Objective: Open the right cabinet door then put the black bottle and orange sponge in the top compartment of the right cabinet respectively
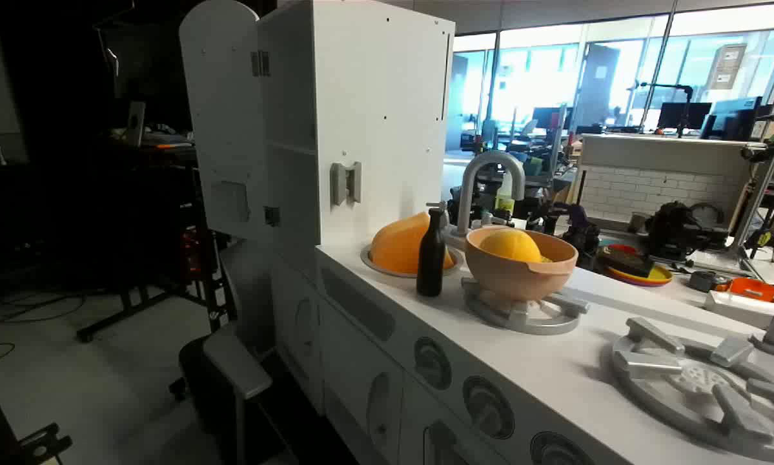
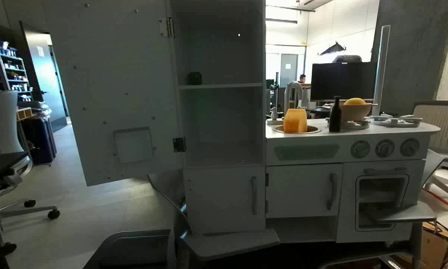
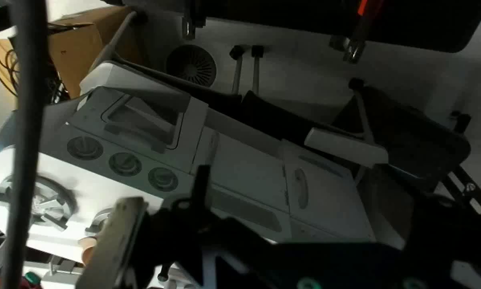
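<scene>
Dimly, pincer spread, and in an exterior view orange sponge partly behind black bottle.

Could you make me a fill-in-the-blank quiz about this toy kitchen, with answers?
The sponge in the round sink is coloured ____.
In both exterior views, the black bottle has the sponge on its left and the pale bowl on its ____.
The countertop carries ____ grey burners.
Below it is a row of ____ round knobs.

Missing words: orange; right; two; three.
</scene>
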